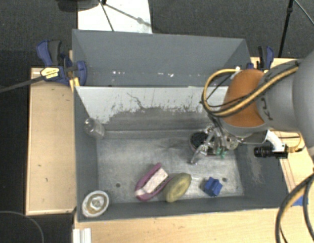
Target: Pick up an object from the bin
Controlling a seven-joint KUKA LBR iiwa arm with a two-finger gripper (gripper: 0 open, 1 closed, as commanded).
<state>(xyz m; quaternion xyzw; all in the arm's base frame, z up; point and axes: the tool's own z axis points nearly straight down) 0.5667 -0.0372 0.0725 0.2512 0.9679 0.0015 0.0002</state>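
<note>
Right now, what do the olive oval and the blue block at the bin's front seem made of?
Olive oval: matte, dull and rounded, perhaps foam or rubber. Blue block: angular with crisp edges, likely hard plastic. Neither is certain.

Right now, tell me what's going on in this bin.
The robot's gripper is down inside the grey bin, over a bare patch of floor on the right side. Nearest to it, along the front wall, lie a small blue block, an olive oval lump and a purple-and-pink piece. A round clear lid sits in the front left corner, and a clear cup-like thing in the back left. The lid and cup rest on the bin's sloped side, the others on the floor; nothing is picked yet.
</note>
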